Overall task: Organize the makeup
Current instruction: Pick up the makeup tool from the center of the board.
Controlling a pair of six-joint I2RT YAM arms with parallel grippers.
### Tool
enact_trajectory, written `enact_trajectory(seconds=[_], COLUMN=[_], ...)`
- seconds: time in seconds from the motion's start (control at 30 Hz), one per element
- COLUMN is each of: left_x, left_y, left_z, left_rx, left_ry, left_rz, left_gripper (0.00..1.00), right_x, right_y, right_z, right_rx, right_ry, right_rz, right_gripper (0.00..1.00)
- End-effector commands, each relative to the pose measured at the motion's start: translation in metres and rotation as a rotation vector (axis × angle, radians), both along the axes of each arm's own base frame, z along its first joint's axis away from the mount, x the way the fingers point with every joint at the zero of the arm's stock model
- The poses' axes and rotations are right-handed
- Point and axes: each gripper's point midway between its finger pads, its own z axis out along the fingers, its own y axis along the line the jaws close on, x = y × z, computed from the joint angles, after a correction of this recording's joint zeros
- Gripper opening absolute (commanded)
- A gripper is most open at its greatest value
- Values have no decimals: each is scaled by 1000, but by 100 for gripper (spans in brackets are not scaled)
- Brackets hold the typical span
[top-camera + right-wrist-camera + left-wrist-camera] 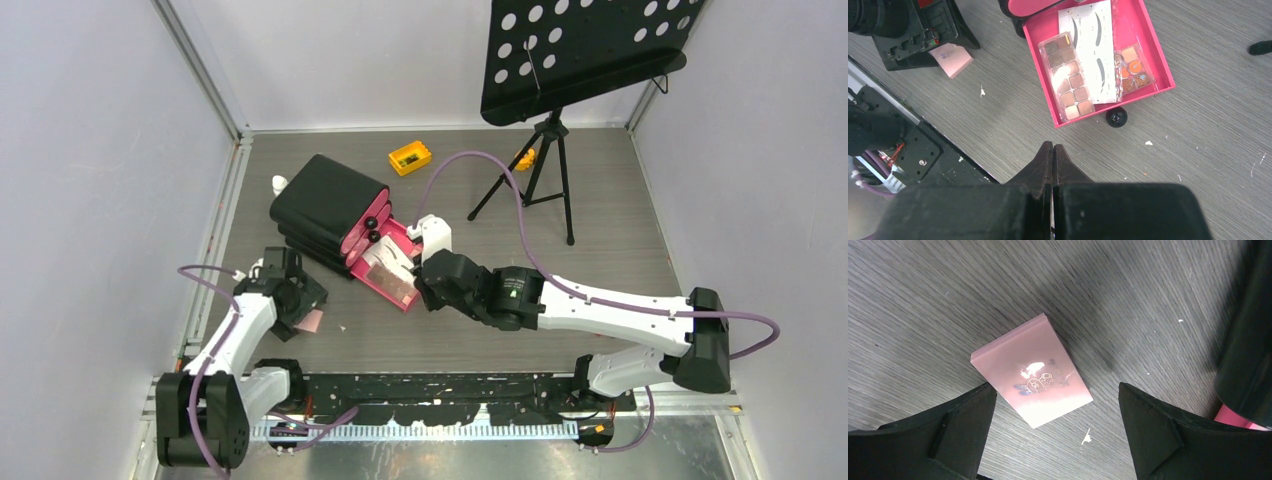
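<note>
L gripper is held wide open over pink compact lying flat on surface; R gripper is shut, empty, near pink drawer w/ brown palette & eyebrow card inside

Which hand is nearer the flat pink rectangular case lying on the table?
Left. The left hand hangs open directly over the flat pink rectangular case; the right hand is shut, farther off near the open pink drawer.
</note>
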Motion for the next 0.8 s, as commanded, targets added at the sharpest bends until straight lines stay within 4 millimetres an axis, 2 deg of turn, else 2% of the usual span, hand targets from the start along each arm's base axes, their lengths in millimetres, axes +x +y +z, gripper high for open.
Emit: enact_trajectory(seconds=[0.0,0.33,0.5,0.6,0.77], left_x=[-8,-14,-8,-3,-5], left_y=[1,-3,-10,-15,-14], left_z=[-20,-32,-30,-20,19], left_rx=[-1,-22,-62,-79,0], left_ry=[74,184,148,81,-70], left_rz=[57,103,69,18,-65], left_gripper=[94,64,40,26,15], right_x=[6,10,12,13,16], right_y=[-2,-14,-21,-24,-31], right_z=[27,31,33,35,36], right_rx=[89,95,99,101,100], right_ry=[-40,-66,-76,-80,-95], right_rz=[-31,-58,-72,-79,-105], right_gripper=[0,0,0,0,0])
